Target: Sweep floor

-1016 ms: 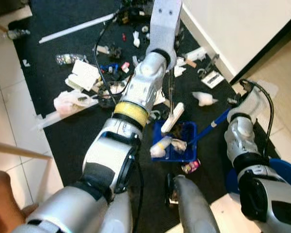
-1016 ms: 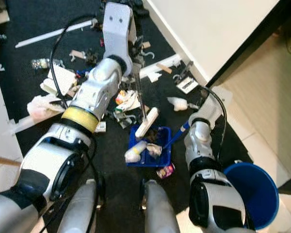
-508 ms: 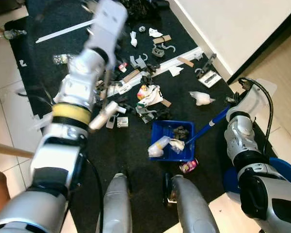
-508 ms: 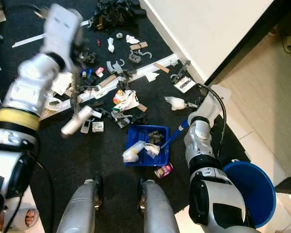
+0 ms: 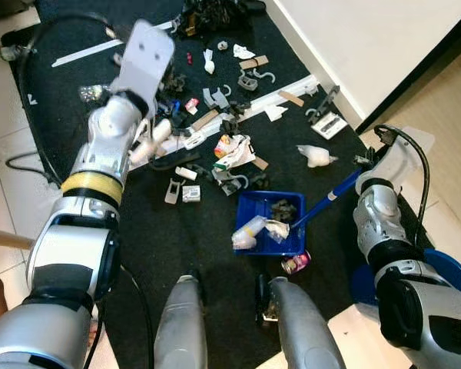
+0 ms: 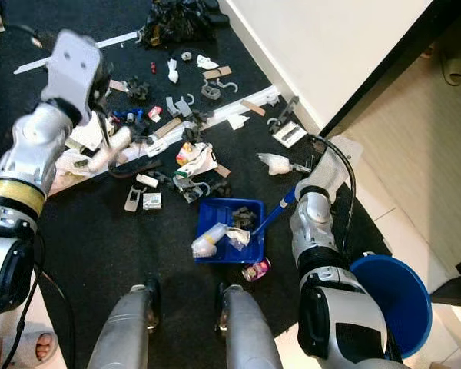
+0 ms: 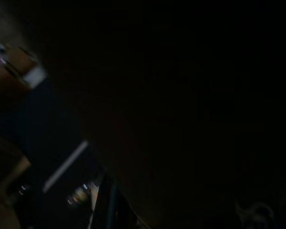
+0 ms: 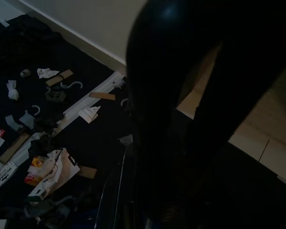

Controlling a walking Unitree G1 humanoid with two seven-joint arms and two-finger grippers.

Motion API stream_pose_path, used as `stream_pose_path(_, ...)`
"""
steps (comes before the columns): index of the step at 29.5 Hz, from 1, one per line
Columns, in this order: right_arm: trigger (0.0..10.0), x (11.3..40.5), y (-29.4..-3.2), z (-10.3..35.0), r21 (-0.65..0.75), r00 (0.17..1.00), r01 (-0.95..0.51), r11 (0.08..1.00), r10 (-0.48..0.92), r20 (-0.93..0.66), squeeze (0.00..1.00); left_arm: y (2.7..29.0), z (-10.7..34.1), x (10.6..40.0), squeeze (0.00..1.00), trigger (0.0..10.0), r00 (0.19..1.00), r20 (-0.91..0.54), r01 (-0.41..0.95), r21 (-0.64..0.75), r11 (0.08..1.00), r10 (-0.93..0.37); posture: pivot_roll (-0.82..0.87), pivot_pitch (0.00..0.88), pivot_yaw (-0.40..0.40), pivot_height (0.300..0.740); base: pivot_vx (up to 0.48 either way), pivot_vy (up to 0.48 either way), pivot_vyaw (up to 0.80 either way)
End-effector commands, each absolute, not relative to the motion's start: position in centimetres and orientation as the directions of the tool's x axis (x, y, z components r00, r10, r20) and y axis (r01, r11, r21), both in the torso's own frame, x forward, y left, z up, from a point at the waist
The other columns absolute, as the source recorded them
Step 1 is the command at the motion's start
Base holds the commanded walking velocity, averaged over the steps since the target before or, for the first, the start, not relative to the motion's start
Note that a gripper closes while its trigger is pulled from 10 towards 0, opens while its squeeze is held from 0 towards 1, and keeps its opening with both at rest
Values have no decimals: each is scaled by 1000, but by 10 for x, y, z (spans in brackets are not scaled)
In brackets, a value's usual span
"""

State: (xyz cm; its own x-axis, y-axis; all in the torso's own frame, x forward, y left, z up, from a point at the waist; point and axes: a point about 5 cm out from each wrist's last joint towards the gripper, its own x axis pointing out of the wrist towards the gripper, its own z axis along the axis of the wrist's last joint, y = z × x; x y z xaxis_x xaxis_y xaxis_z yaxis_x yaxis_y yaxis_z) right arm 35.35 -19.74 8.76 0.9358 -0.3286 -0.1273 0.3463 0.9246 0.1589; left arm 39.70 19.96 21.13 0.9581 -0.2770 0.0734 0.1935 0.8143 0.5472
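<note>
I had the left pincer (image 6: 100, 127) closed on the brush (image 6: 110, 150), raised over the litter (image 6: 196, 161) beyond the blue dustpan (image 6: 230, 231). The right pincer held the dustpan's handle (image 6: 280, 207); I couldn't tell its opening.

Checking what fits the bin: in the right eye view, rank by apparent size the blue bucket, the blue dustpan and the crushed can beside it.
1. blue bucket, partly cut off by the right arm
2. blue dustpan
3. crushed can
</note>
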Motion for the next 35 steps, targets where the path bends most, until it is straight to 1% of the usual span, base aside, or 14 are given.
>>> stream_pose_path(1,10000,332,-191,47,122,909,343,932,-296,-293,0,206,201,393,0,10000,961,51,185,610,771,-272,47,345,-49,740,0,0,0)
stream_pose_path(7,10000,329,-190,46,124,917,334,935,-291,-273,0,210,182,389,0,10000,966,6,183,684,706,-257,21,372,-47,740,0,0,0)
stream_pose_path(8,10000,327,-189,44,124,918,332,935,-291,-270,0,212,174,387,0,10000,976,-7,157,718,678,-219,12,379,-46,740,0,0,0)
stream_pose_path(9,10000,327,-189,44,124,918,332,935,-291,-270,0,212,174,387,0,10000,976,-7,157,718,678,-219,12,379,-46,740,0,0,0)
stream_pose_path(15,10000,323,-190,41,127,918,338,933,-296,-265,0,212,168,386,0,10000,986,57,58,766,640,-156,7,384,-36,740,0,0,0)
stream_pose_path(19,10000,322,-191,41,130,919,339,932,-298,-259,0,202,166,386,0,10000,983,96,34,743,669,-157,8,385,-34,740,0,0,0)
stream_pose_path(22,10000,321,-189,42,135,925,330,934,-292,-242,0,179,167,388,0,10000,971,155,52,605,795,-182,5,384,-33,740,0,0,0)
stream_pose_path(24,10000,321,-188,43,136,928,326,935,-289,-237,0,173,167,388,0,10000,968,169,60,567,821,-188,5,384,-33,740,0,0,0)
stream_pose_path(27,10000,322,-185,45,140,934,315,939,-281,-220,0,158,165,387,0,10000,958,168,145,417,897,-233,-4,387,-32,740,0,0,0)
stream_pose_path(29,10000,322,-185,45,140,934,315,939,-281,-220,0,158,165,387,0,10000,958,168,145,417,897,-233,-4,387,-32,740,0,0,0)
stream_pose_path(30,10000,322,-183,45,141,937,309,941,-276,-213,0,151,157,386,0,10000,953,116,211,406,889,-279,-8,389,-29,740,0,0,0)
stream_pose_path(31,10000,322,-183,45,141,937,309,941,-276,-213,0,151,157,386,0,10000,953,116,211,406,889,-279,-8,389,-29,740,0,0,0)
stream_pose_path(32,10000,320,-183,44,141,937,308,941,-275,-213,0,149,148,385,0,10000,951,49,256,425,868,-305,-9,390,-27,740,0,0,0)
stream_pose_path(35,10000,320,-183,44,140,937,309,941,-275,-214,0,150,146,385,0,10000,950,34,267,436,859,-312,-9,390,-25,740,0,0,0)
